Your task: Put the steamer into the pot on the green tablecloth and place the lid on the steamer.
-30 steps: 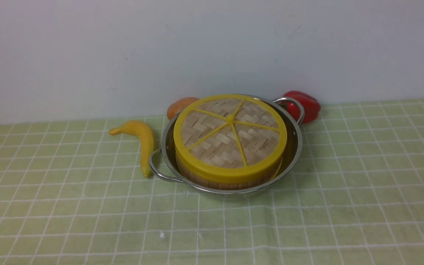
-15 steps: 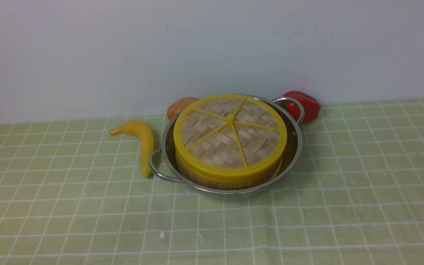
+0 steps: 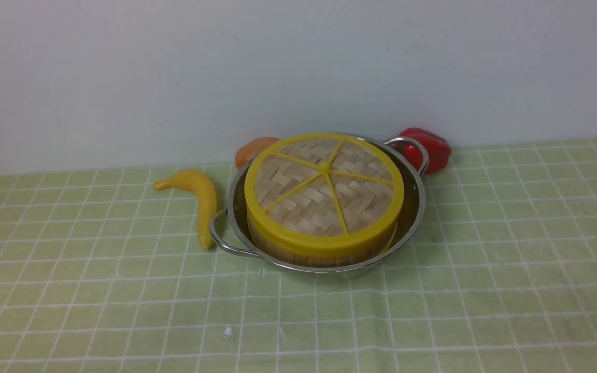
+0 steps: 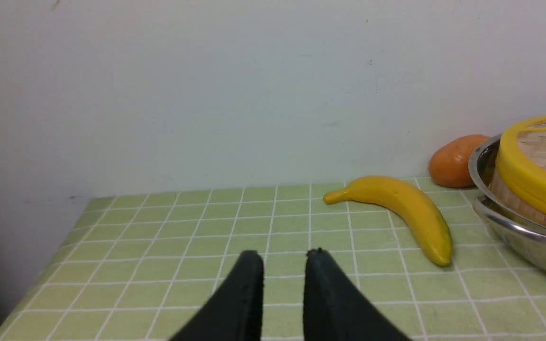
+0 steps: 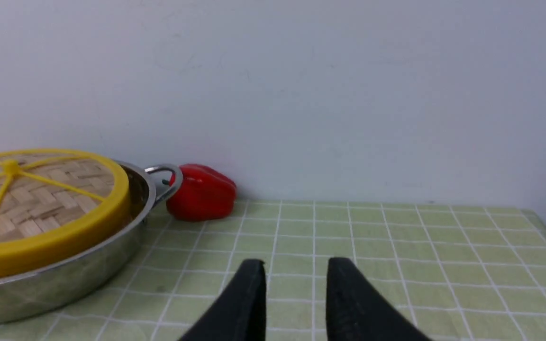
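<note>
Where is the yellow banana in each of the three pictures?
Front view: the banana lies on the green tablecloth, on the left of the pot, beside its near handle.
Left wrist view: the banana is right of centre, between the orange fruit and the pot.
Right wrist view: not in the picture.
Shared landmark: the lid with its yellow rim, on the steamer in the pot, shows in all three views.

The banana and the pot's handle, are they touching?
No. In the front view the banana lies right beside the pot, at its near handle, with no plain gap; the left wrist view shows that handle clear of the banana.
</note>
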Robot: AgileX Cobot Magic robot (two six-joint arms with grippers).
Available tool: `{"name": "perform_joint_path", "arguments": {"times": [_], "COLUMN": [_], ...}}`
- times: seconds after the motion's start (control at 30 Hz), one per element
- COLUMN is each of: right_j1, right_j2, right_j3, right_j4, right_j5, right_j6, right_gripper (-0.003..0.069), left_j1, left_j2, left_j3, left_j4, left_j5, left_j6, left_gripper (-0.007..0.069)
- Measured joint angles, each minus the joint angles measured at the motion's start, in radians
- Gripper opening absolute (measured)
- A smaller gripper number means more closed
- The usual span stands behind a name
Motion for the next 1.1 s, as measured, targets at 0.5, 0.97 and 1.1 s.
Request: {"name": "perform_joint_path", "arguments": {"times": [0.5, 0.97, 1.1], "right_j1": [0.0, 0.0, 0.0], "right_j2": [-0.004, -0.004, -0.004], "right_j3": [0.073, 0.074, 0.074], "right_j4": [0.0, 0.0, 0.0], "right_j5": [0.039, 0.039, 0.039], "right_j6": [0.0, 0.0, 0.0], "right_gripper": [0.024, 0.024, 0.024], "left_j1": [0.0, 0.0, 0.0], "left_j2": [0.0, 0.0, 0.0], "left_j3": [0.0, 0.0, 0.0], "left_j4": [0.0, 0.0, 0.0], "left_j5": [0.0, 0.0, 0.0], "left_j6": [0.0, 0.0, 0.0], "left_gripper": [0.0142, 0.0148, 0.0148]}}
